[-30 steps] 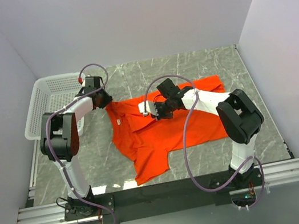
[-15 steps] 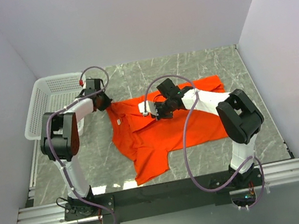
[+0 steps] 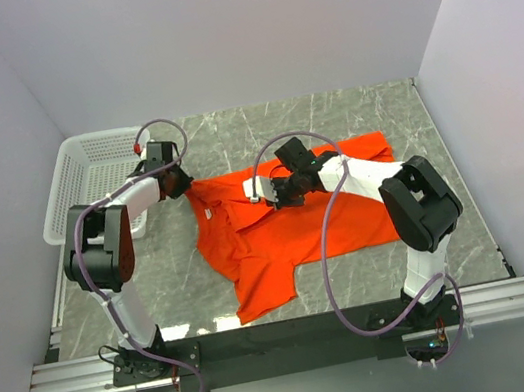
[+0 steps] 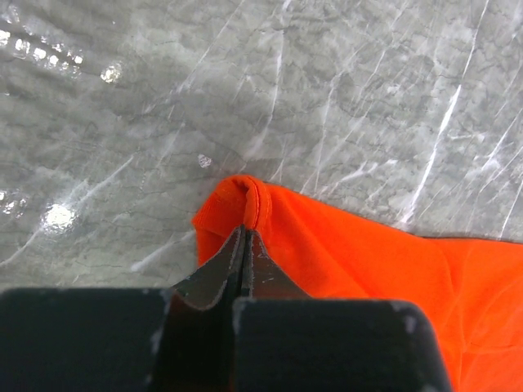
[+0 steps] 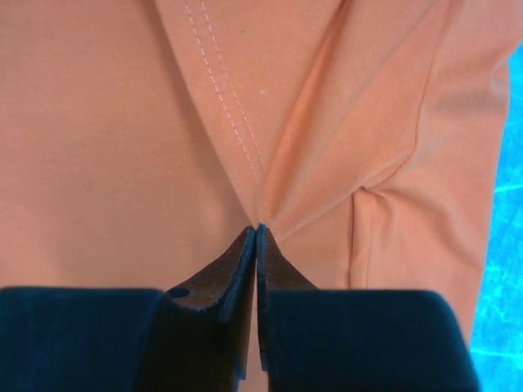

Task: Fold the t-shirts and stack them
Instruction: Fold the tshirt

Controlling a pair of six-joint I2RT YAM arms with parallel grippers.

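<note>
An orange-red t-shirt (image 3: 333, 226) lies rumpled and partly spread on the marble table. My left gripper (image 3: 181, 182) sits at the shirt's far left corner. In the left wrist view the left gripper (image 4: 248, 230) is shut on a folded hem edge of the t-shirt (image 4: 368, 261). My right gripper (image 3: 277, 196) rests over the shirt's upper middle, near a small white label (image 3: 254, 190). In the right wrist view the right gripper (image 5: 257, 227) is shut on a pinch of the t-shirt (image 5: 106, 122), with creases fanning out from the tips.
A white mesh basket (image 3: 85, 171) stands at the far left, just behind my left arm. Grey walls close in the table on three sides. A metal rail (image 3: 287, 339) with both arm bases runs along the near edge.
My left gripper has closed on the shirt's corner, and the left arm's elbow has swung slightly left. The right arm and the shirt lie as before.
</note>
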